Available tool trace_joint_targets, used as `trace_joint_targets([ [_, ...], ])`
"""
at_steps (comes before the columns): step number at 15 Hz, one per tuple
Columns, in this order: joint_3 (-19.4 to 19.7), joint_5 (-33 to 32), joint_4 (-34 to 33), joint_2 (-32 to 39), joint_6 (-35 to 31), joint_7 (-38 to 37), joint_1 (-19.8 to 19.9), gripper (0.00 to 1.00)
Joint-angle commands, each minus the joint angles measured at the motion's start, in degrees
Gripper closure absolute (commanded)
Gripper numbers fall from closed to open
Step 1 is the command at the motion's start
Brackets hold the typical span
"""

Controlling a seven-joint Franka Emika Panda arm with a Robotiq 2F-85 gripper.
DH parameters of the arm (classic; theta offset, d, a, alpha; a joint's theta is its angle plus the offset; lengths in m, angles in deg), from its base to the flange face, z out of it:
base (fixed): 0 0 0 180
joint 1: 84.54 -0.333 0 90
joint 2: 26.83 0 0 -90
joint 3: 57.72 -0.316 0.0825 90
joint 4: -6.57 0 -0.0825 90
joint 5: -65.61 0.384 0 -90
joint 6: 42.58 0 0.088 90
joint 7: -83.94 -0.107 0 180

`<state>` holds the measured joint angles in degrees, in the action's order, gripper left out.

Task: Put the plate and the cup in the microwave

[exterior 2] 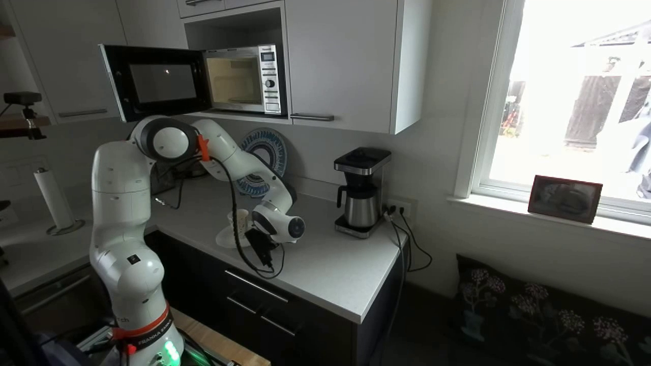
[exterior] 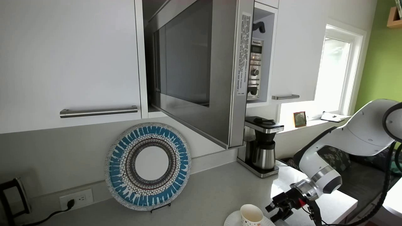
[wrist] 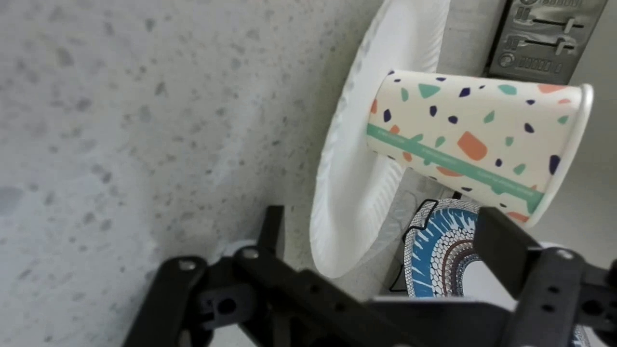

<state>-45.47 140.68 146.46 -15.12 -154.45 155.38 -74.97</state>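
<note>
A white cup with coloured flecks (wrist: 462, 140) stands upright on a white fluted plate (wrist: 352, 207) on the counter; in both exterior views I see the cup (exterior: 251, 215) (exterior 2: 240, 219) with the plate (exterior: 231, 219) (exterior 2: 224, 238) beneath it. My gripper (wrist: 388, 238) is open beside the plate, fingers wide apart, holding nothing. The plate's near rim shows between the fingers in the wrist view; whether they touch it I cannot tell. In an exterior view the gripper (exterior: 272, 212) points at the plate's edge. The microwave (exterior 2: 272, 84) sits in a raised cabinet niche, its door (exterior 2: 163, 84) swung open.
A blue-patterned round plate (exterior: 179, 166) leans against the wall behind on a wire stand. The coffee maker (exterior 2: 362, 203) stands farther along the counter (exterior 2: 325, 274). The open microwave door (exterior: 224, 69) juts out above the counter. A paper towel roll (exterior 2: 53, 198) stands beyond the arm.
</note>
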Motion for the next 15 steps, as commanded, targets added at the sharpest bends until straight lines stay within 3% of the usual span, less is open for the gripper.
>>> trace_joint_targets([
  [1,-0.7,0.9,-2.2,4.1,3.9,0.1,1.2,0.0],
  [7,-0.4,-1.8,-4.2,6.5,8.8,-1.8,1.5,0.0],
  [15,-0.8,-9.2,-6.2,6.9,6.4,-5.9,0.3,0.0],
])
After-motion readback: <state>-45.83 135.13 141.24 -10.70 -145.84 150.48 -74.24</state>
